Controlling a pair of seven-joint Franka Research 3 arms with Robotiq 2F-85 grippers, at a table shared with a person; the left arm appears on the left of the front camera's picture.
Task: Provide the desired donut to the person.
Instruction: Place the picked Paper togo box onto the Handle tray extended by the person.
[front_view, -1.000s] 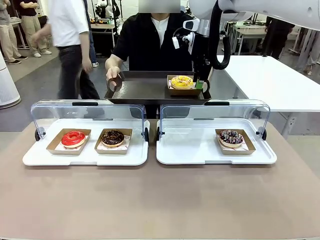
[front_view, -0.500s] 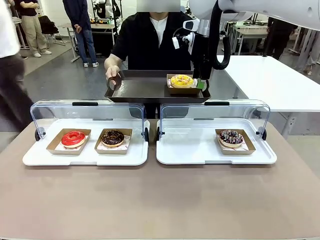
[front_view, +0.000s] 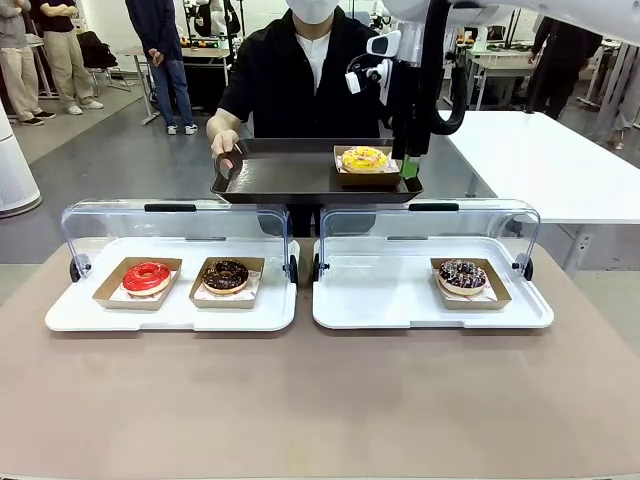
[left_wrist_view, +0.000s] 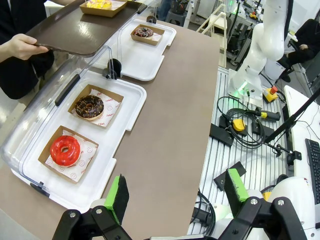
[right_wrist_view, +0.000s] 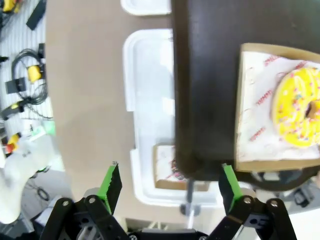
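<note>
We see a yellow sprinkled donut (front_view: 364, 158) on a dark brown tray (front_view: 280, 182); nearer, a red donut (front_view: 147, 276), a chocolate donut (front_view: 226, 274), a dark sprinkled donut (front_view: 462, 273)

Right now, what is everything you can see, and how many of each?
Round yellow-iced sprinkled donut: one, on the serving tray.
Red-glazed ring donut: one, left white tray.
Dark chocolate ring donut: one, left white tray.
Chocolate sprinkled ring donut: one, right white tray.
Brown cardboard holders: four, one under each donut.
Flat dark brown serving tray: one, held beyond the table.
White plastic trays with clear lids: two, on the tan table.
Person's hand: one, gripping the serving tray.
Left gripper: black, green pads, open, empty.
Right gripper: open, beside the yellow donut.
</note>
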